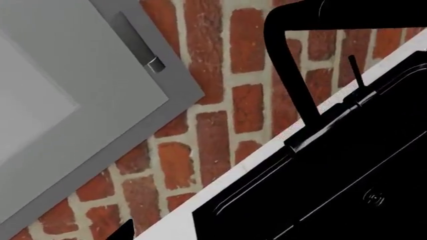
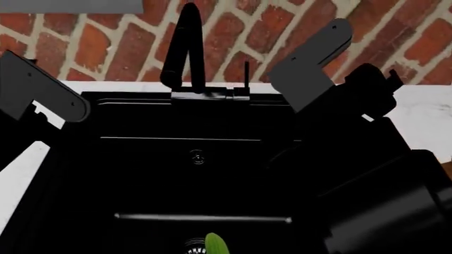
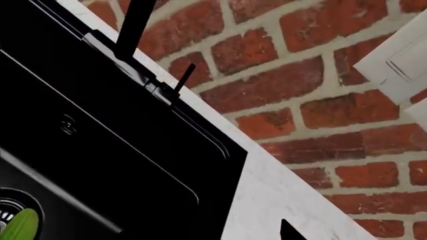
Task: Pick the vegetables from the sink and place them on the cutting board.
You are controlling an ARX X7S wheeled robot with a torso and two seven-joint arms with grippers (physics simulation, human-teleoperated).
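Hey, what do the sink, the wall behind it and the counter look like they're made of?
The sink looks like matte black composite or coated metal: flat, with only faint edge highlights. The wall reads as rough red brick with pale mortar joints. The counter seems to be white stone, perhaps marble, given its faint grey veining.

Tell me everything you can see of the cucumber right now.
Only the tip of the cucumber shows. In the head view it is a smooth, bright green rounded end poking up from the bottom edge of the picture, inside the black sink, right beside the round metal drain. The right wrist view shows the same green end next to the drain. The rest of its length is cut off by the frame. Neither gripper is visible near it, and nothing appears to be holding it.
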